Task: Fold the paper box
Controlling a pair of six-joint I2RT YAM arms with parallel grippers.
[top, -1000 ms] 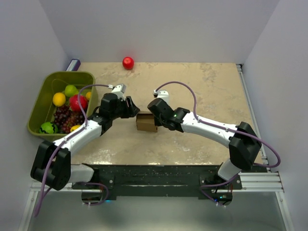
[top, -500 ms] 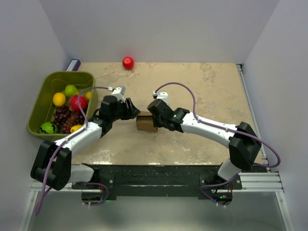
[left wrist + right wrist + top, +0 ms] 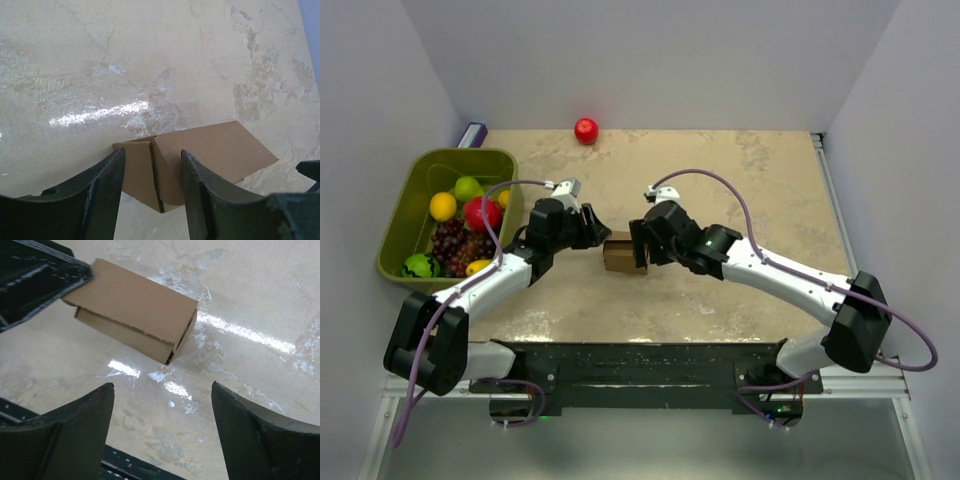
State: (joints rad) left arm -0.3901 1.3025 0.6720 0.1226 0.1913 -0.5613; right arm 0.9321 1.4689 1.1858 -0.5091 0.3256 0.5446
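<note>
- While L end effector point(image 3: 600, 238) is clenched on one end of the paper box point(image 3: 623, 252), R end effector point(image 3: 640, 243) stands spread wide w/ nothing between its fingers.
- Paper box: plain brown cardboard, folded into a small squarish block, approx. mid-counter point(image 3: 740, 180), right between the two end effectors.
- L wrist view: fingers point(image 3: 100, 195) of L end effector point(image 3: 152, 155) straddle the box's point(image 3: 215, 150) near corner. Cardboard meets both inner faces, and a vertical edge runs down btwn them.
- R wrist view: box point(image 3: 135, 305) lies long side across, just beyond the tips of R end effector point(image 3: 161, 390). A strip of bare counter shows btwn tips and box, no contact.
- Same view: dark finger point(image 3: 45, 280) of L end effector overlaps the box's top-left corner. Box's right end shows a flap edge gaping slightly.
- Can't tell if the box sits on the counter or is held just off it.
- Top view: both arms reach inward from the near edge and meet at the box.
- Green bin point(image 3: 460, 153) at the counter's left side holds fruit, incl. grapes point(image 3: 455, 240) and a yellow pc point(image 3: 443, 206). It's well apart from the box.
- Red round thing point(image 3: 586, 130) sits at the far edge by the wall.
</note>
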